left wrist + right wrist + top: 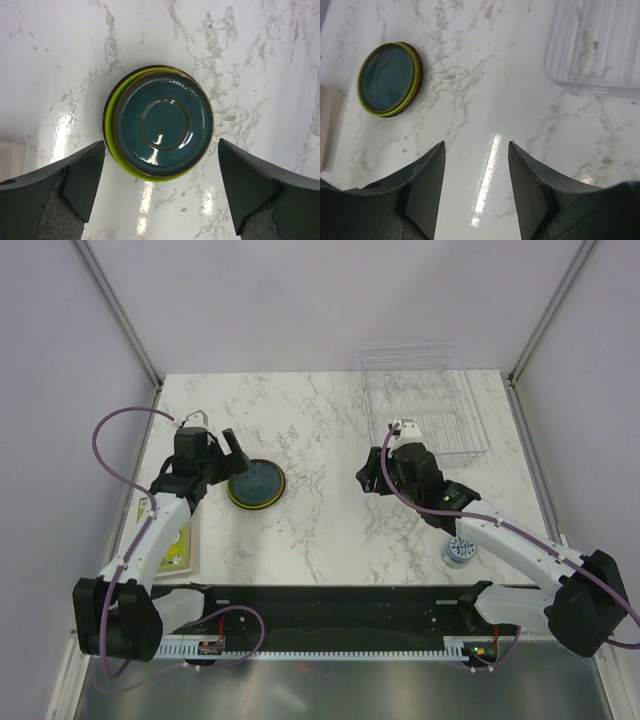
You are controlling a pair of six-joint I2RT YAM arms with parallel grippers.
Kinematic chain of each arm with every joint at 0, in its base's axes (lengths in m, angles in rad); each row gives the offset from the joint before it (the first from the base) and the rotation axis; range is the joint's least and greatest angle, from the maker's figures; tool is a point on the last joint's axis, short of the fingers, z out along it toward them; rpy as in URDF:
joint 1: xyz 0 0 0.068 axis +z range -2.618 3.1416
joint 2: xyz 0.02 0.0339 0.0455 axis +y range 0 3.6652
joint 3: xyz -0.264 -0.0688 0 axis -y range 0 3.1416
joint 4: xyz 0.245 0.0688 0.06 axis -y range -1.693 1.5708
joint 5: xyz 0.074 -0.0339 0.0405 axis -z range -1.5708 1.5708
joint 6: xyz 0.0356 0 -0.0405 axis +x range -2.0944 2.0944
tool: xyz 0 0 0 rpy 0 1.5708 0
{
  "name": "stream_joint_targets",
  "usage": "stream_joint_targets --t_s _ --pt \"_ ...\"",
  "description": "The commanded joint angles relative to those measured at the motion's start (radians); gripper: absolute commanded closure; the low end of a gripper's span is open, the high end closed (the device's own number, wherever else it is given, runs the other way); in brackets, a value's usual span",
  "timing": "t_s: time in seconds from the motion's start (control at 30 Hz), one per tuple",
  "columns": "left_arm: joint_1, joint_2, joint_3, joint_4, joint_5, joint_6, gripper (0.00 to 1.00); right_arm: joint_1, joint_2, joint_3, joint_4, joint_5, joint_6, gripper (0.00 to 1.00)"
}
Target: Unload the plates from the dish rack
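Observation:
The plates (pixel 256 485) lie in one stack on the marble table left of centre. The dark teal-blue plate (pixel 162 124) is on top, the lime green plate (pixel 111 134) under it, and a dark rim shows below; the yellow one is hidden. The stack also shows in the right wrist view (pixel 389 78). My left gripper (pixel 232 452) hovers open and empty just above and left of the stack. The clear dish rack (pixel 422 405) stands at the back right and looks empty; a corner of it shows in the right wrist view (pixel 592 45). My right gripper (pixel 374 472) is open and empty, just left of the rack.
A small blue-and-white patterned cup (pixel 459 551) stands beside the right arm's forearm. A flat green-yellow rectangular item (pixel 178 546) lies at the left table edge under the left arm. White walls close the table at left, back and right.

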Motion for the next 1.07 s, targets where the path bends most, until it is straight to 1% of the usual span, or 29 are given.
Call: stream_joint_targets --t_s 0.0,0.07,0.1,0.13,0.17,0.2,0.23,0.3,0.4,0.53,0.57,0.73,0.87,0.97,1.03 --pt "-0.047 -0.135 0.07 -0.008 0.022 0.083 0.0 -0.004 -0.084 0.072 -0.111 0.276 -0.172 0.39" --pt "-0.065 -0.227 0.076 -0.006 0.031 0.092 0.0 -0.004 -0.107 0.06 -0.12 0.396 -0.212 0.31" --pt "-0.068 -0.257 0.078 -0.006 0.059 0.093 0.0 -0.004 -0.129 0.052 -0.12 0.522 -0.228 0.26" --pt "-0.074 -0.317 0.078 0.004 0.07 0.096 0.0 -0.004 -0.136 0.046 -0.114 0.58 -0.257 0.19" --pt "-0.077 -0.342 0.075 0.011 0.077 0.11 0.0 -0.004 -0.143 0.033 -0.107 0.629 -0.275 0.16" --pt "-0.08 -0.363 0.073 0.017 0.084 0.121 0.0 -0.005 -0.147 0.026 -0.085 0.72 -0.297 0.12" --pt "-0.088 -0.386 0.07 0.023 0.084 0.135 0.0 -0.005 -0.147 0.021 -0.076 0.752 -0.327 0.07" --pt "-0.09 -0.439 0.058 0.035 0.064 0.175 0.0 -0.01 -0.138 0.021 -0.076 0.821 -0.358 0.06" --pt "-0.091 -0.489 0.035 0.057 0.044 0.214 0.0 -0.02 -0.135 0.007 -0.074 0.83 -0.369 0.05" --pt "-0.094 -0.519 -0.002 0.086 0.039 0.231 0.0 -0.036 -0.147 -0.023 -0.074 0.754 -0.34 0.05" --pt "-0.094 -0.522 -0.025 0.092 0.009 0.231 0.0 -0.039 -0.152 -0.025 -0.076 0.741 -0.338 0.05" --pt "-0.094 -0.519 -0.1 0.156 0.005 0.212 0.0 -0.042 -0.175 0.001 -0.142 0.671 -0.323 0.05" --pt "-0.094 -0.471 -0.085 0.166 0.004 0.221 0.0 -0.04 -0.221 -0.023 -0.157 0.643 -0.292 0.05" --pt "-0.096 -0.473 -0.091 0.166 -0.013 0.222 0.0 -0.042 -0.222 -0.033 -0.154 0.642 -0.295 0.05" --pt "-0.097 -0.474 -0.103 0.179 -0.019 0.213 0.0 -0.042 -0.219 -0.033 -0.156 0.671 -0.289 0.04"
